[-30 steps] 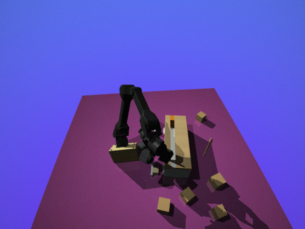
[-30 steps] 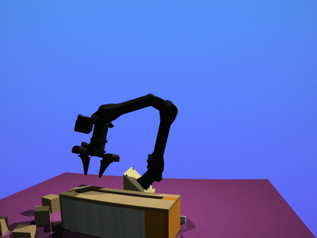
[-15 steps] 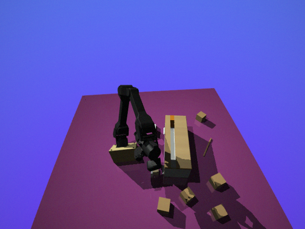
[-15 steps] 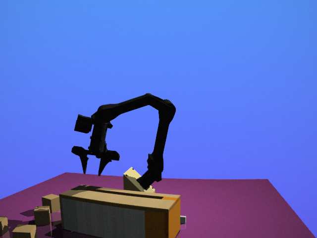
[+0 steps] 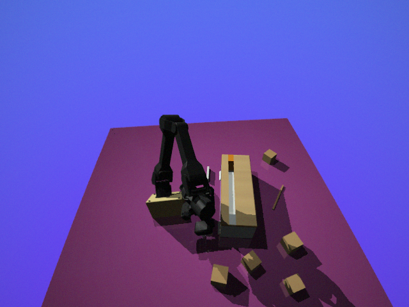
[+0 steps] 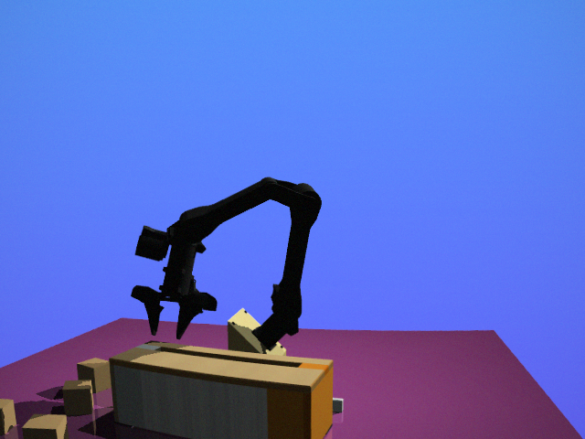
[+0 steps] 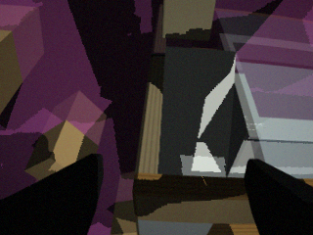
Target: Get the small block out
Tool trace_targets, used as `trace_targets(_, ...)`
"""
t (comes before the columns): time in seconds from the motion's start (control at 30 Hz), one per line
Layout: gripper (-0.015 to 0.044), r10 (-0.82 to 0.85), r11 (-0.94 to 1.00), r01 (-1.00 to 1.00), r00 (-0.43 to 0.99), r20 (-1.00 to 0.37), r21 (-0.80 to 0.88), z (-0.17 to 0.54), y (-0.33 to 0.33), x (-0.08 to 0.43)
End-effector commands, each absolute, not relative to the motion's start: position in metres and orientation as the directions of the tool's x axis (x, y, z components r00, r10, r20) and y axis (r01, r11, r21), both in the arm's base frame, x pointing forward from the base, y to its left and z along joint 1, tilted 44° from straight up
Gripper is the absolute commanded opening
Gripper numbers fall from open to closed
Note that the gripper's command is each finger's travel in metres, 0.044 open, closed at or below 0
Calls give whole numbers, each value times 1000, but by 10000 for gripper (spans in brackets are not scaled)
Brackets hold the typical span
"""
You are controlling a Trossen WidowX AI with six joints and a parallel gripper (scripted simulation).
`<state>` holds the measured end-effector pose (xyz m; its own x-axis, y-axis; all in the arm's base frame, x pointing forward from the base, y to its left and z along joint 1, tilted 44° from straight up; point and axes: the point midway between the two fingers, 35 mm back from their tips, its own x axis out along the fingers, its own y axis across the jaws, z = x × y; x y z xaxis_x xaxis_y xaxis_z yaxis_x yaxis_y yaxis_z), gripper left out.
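Note:
The box (image 5: 245, 191) (image 6: 227, 366) (image 7: 171, 211) stands upright, with a slot along its top and an orange section (image 5: 231, 157) (image 6: 289, 411) at its far end. A small tan block (image 7: 188, 17) shows at the top edge of the wrist view, outside the box beyond a dark grey panel (image 7: 186, 98). In the top view the arm hides that spot, and the exterior view does not show it. My gripper (image 6: 165, 336) (image 7: 175, 167) is open and empty, pointing down. Its fingertips are above the level of the box top, near the box's end away from the orange section.
Several larger tan cubes lie about, including one (image 5: 251, 261) off the near end, one (image 5: 292, 242) to its right and one (image 5: 269, 156) at the back right. A brown stick (image 5: 278, 197) lies right of the box. A white strip (image 5: 208, 173) stands left of the box.

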<state>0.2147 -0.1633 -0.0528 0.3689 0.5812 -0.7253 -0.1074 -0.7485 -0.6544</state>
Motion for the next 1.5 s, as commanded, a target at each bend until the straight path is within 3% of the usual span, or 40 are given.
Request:
trace_targets(0.0,285,598,-733,-116,362,-715,-671,-92,-118,208)
trace_targets(1.47,285,599,-731,-115,363,-714,-672,-135,-77,204)
